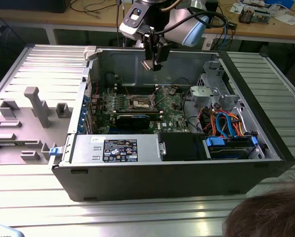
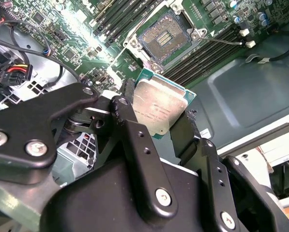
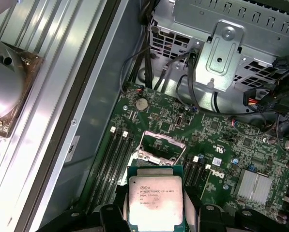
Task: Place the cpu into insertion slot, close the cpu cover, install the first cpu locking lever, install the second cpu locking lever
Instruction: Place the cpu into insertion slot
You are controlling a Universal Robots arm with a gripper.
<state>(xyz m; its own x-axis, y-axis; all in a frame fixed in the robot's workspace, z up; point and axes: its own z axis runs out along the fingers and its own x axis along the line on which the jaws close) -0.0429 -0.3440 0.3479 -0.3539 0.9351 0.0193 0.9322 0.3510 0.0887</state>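
Pinching the small flat square silvery-beige cpu (image 2: 159, 108) by two opposite edges, I kept my black jaws pressed on it, metal face up. It hung well above the square dark silver-rimmed insertion slot (image 2: 166, 38), whose contacts lay bare on the green motherboard (image 1: 172, 111) inside the open black computer case (image 1: 162, 173) on the ribbed metal tabletop (image 1: 137, 212).
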